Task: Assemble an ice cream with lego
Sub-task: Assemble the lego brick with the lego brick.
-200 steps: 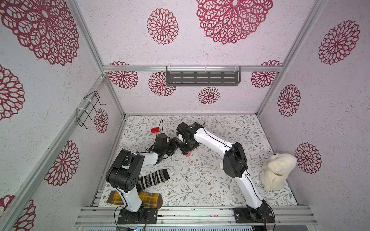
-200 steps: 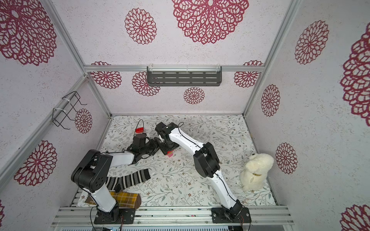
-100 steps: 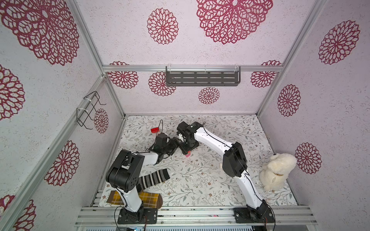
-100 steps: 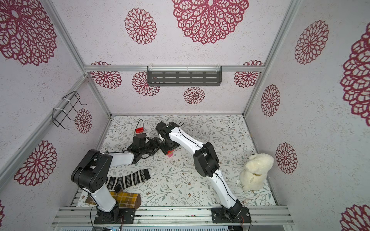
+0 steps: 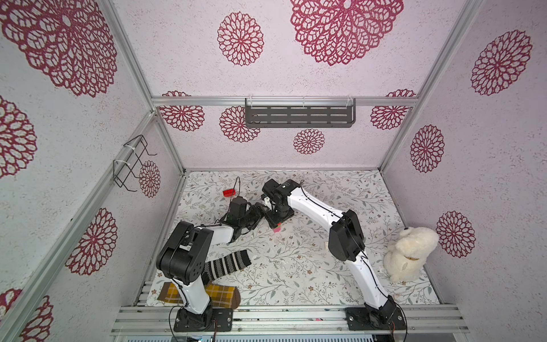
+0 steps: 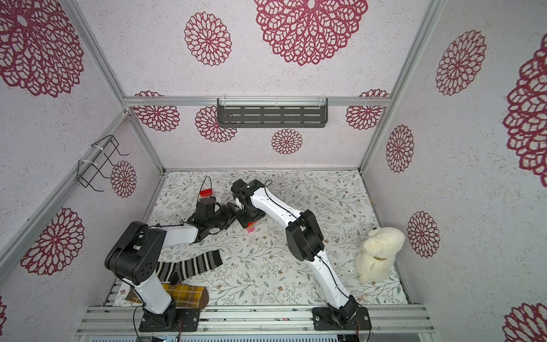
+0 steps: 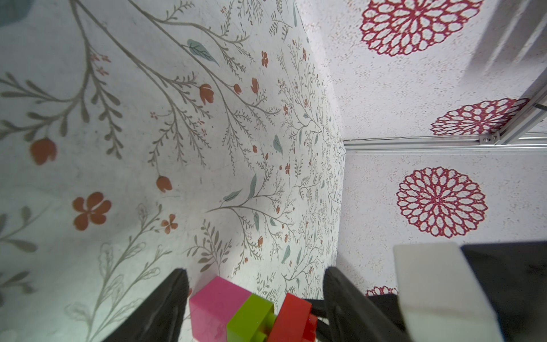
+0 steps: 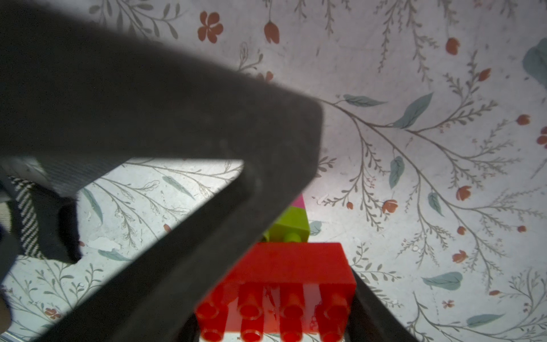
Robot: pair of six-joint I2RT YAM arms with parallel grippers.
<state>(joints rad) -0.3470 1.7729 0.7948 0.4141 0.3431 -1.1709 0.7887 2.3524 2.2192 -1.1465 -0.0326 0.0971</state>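
Right gripper [image 5: 277, 221] first: it points down at the table, jaws clamped on the ice cream [image 7: 251, 318] by its wide red brick [image 8: 291, 266]. In the right wrist cam one dark finger [image 8: 376, 308] sits tight on the brick's side, studs facing up at the lens. Below it the green brick [image 8: 291, 223] & a sliver of pink brick [image 8: 299, 202] run down twd the floral table [image 5: 296, 266]. Over to the left gripper [image 7: 254, 275], reaching in from the side: jaws stand apart w/ the stack in the gap b/w them. The pink end is just beside one finger [image 7: 165, 308], the red end near the other, and I can't tell if either touches. From the left wrist cam the order reads pink, green, red, all joined. In both top views only the pink end & a bit of red poke out under the right gripper, mid-table, a bit twd the left arm's side; whether it rests on the table, can't tell. Moving out: a loose red brick [image 5: 228, 192] lies apart, nearer the back wall, just beyond the left wrist. Nearer the front, a striped sock [image 5: 228, 263] lies by the left arm & a yellow plaid sock [image 5: 220, 293] is partly hidden behind that arm. Well off by the right wall sits a white plush toy [image 5: 410, 254]. Grey shelf [image 5: 299, 116] on the back wall, wire rack [image 5: 130, 163] on the left wall
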